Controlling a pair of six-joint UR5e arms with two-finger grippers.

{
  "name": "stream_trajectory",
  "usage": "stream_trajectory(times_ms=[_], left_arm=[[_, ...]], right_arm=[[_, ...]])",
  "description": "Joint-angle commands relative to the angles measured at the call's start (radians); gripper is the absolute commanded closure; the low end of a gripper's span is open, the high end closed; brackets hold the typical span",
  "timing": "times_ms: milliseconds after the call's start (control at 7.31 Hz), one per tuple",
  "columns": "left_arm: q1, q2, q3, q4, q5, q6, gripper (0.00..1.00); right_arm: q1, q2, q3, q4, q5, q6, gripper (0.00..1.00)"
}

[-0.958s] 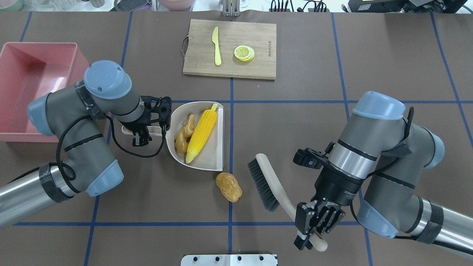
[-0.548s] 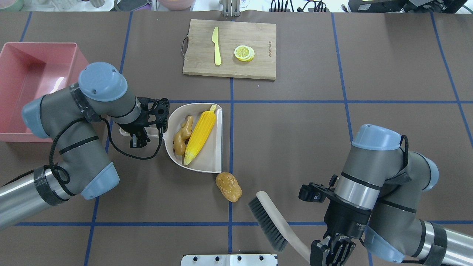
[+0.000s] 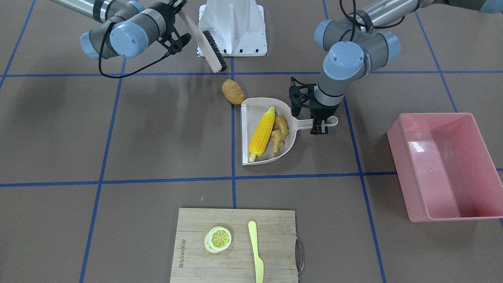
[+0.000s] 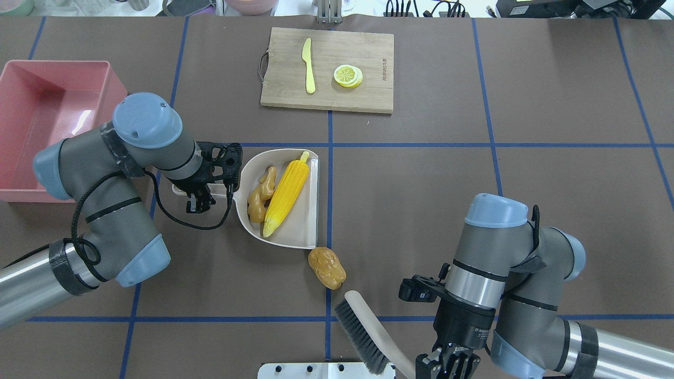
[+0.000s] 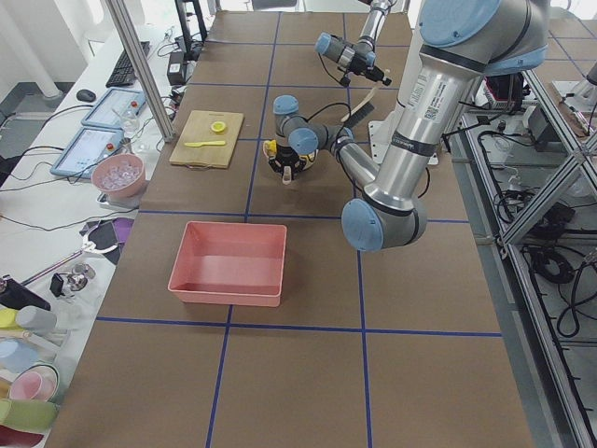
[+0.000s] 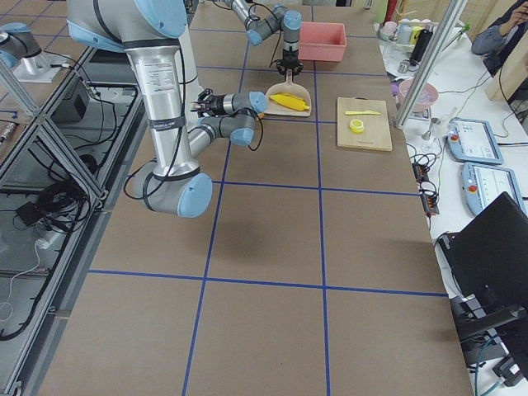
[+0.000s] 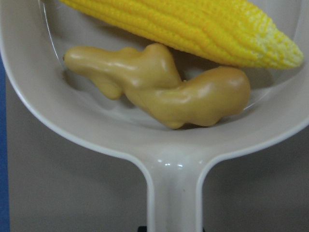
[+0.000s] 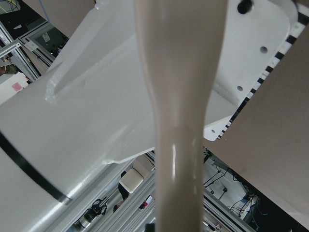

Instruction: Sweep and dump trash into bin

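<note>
The beige dustpan (image 4: 308, 229) lies mid-table with the yellow corn cob (image 4: 286, 191) and tan ginger root (image 4: 261, 194) inside it. My left gripper (image 4: 196, 199) is shut on the dustpan's handle (image 7: 174, 193). In the left wrist view, the ginger (image 7: 159, 87) and corn (image 7: 193, 29) fill the pan. The brown potato (image 4: 327, 267) rests on the table just off the pan's open corner. My right gripper (image 4: 447, 366) is shut on the handle of the brush (image 4: 363, 337), whose bristles hover close behind the potato. The pink bin (image 4: 58, 64) stands at the far left.
A wooden cutting board (image 4: 363, 97) with a pale yellow knife (image 4: 308, 66) and lemon slices (image 4: 348, 75) lies at the table's far side. A white mounting plate (image 4: 316, 370) sits at the near edge under the brush. A person (image 6: 503, 33) sits beyond the table.
My right arm pulled the brush back toward the near edge and then left, so it now sits behind the potato. The left arm and dustpan shifted only slightly.
</note>
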Motion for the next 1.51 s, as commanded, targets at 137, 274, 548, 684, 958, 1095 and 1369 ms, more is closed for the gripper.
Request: stream_trajectory(times_ms=[137,274,548,684,958,1095,1369], left_arm=[[0.013,0.002,0.027,-0.031,0.002,-0.002,1.0],[0.014,0.002,0.024,-0.031,0.002,-0.002,1.0],[0.014,0.002,0.017,-0.031,0.0,-0.002,1.0],[0.01,0.002,0.004,-0.028,0.0,-0.002,1.0],[0.0,0.028,-0.043,-0.016,0.003,-0.002,1.0],[-0.002,0.028,-0.049,-0.007,0.003,-0.002,1.0],[0.0,0.028,-0.045,-0.002,0.003,-0.002,1.0]], right_arm=[[-0.008,0.053,-0.053,0.0,-0.001,0.0,1.0],[-0.007,0.058,-0.059,0.0,-0.001,-0.002,1.0],[0.005,0.058,-0.078,0.0,-0.001,-0.011,1.0],[0.024,0.058,-0.082,0.002,0.001,-0.023,1.0],[0.073,0.058,-0.096,0.0,0.01,-0.05,1.0],[0.097,0.071,-0.124,0.0,0.021,-0.072,1.0],[0.119,0.14,-0.199,0.0,0.022,-0.074,1.0]])
